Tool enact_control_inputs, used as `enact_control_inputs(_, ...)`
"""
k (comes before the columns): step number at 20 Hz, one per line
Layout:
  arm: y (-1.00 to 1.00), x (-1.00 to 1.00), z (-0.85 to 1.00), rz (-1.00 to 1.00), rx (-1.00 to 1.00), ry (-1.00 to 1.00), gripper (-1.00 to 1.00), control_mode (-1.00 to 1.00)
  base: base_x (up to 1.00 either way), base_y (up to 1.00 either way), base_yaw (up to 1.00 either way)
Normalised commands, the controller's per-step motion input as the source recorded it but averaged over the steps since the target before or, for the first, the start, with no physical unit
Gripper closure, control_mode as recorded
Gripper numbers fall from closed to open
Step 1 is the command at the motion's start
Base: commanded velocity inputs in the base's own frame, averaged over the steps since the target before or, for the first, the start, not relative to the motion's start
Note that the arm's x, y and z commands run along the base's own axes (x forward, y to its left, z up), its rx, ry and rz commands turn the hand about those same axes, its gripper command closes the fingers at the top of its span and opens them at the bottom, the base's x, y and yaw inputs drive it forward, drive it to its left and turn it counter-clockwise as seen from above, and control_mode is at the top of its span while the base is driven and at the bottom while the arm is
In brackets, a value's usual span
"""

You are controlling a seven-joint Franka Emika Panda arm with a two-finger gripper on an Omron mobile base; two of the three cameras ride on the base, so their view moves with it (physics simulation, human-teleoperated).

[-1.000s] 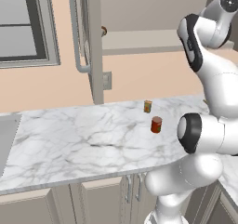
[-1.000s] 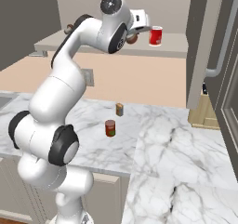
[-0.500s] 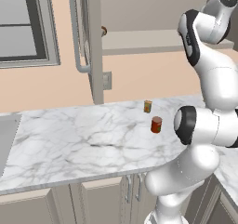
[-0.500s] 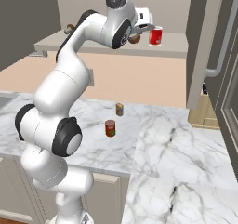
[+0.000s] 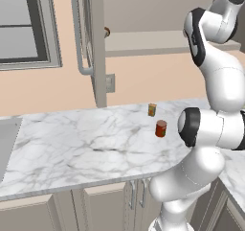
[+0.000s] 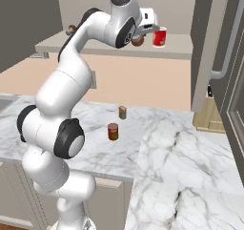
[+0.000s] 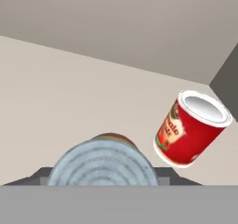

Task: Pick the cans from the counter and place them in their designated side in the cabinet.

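My gripper [image 6: 141,37] is up at the cabinet shelf [image 6: 95,47], shut on a can [image 7: 103,161]. In the hand view that can shows a ribbed silver top between the fingertips and a red-and-green edge. It hangs just left of a bright red white-rimmed can [image 6: 160,36] [image 7: 190,128] standing on the shelf. Another can [image 5: 161,128] [image 6: 113,131], dark red, stands on the white marble counter [image 5: 86,144] [image 6: 181,152] in front of the arm. The cabinet door [image 5: 97,43] is swung open, with a long grey bar handle [image 5: 79,33].
A small yellowish container [image 5: 152,109] [image 6: 122,112] stands on the counter behind the dark red can. A brown knob-like thing [image 5: 107,32] sits at the shelf's left end. A sink [image 5: 5,144] lies far left, and a wooden block [image 6: 209,114] stands against the wall at right.
The arm has lifted and stretched slightly, carrying the held can a little nearer the bright red can on the shelf. The things on the counter have not moved.
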Motion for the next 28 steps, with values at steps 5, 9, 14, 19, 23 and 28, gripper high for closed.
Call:
enact_control_inputs(5, 0.0, 0.0, -0.1, 0.0, 0.0, 0.01, 1.0, -1.0, 0.0, 0.0, 0.0)
enact_control_inputs(9, 0.0, 0.06, -0.08, 0.0, 0.0, 0.0, 1.0, -1.0, 0.0, 0.0, 0.0)
enact_control_inputs(14, 0.0, 0.07, -0.09, 0.0, 0.0, 0.01, 1.0, -1.0, 0.0, 0.0, 0.0)
enact_control_inputs(19, 0.0, 0.13, -0.09, 0.0, 0.0, 0.0, 1.0, -1.0, 0.0, 0.0, 0.0)
enact_control_inputs(23, 0.0, 0.15, -0.07, 0.0, 0.0, 0.0, 1.0, -1.0, 0.0, 0.0, 0.0)
enact_control_inputs(28, -0.01, 0.11, -0.08, 0.0, 0.0, 0.0, -1.0, -1.0, 0.0, 0.0, 0.0)
